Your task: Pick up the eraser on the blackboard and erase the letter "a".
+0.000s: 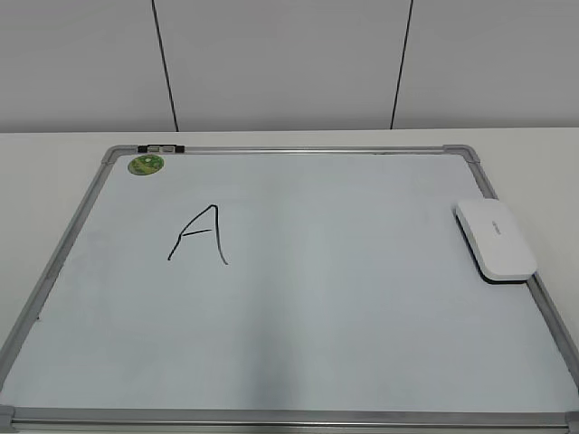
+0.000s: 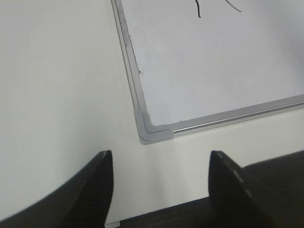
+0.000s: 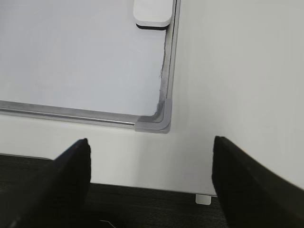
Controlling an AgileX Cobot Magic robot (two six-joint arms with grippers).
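While both arms wait off the bench's near edge, jaws spread and empty, the eraser [image 1: 494, 240] lies flat on the blackboard [image 1: 298, 149] against its right frame, toward the bench's right edge. Only a capital "A" [image 1: 199, 234] shows; no lowercase letter is visible. The right gripper [image 3: 149, 185], nearest the eraser, seems best placed to reach it; the left gripper [image 2: 159, 190] hangs by the near-left corner.

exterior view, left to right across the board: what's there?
Green sticker → handwritten letter "A" → eraser, all on the blackboard.
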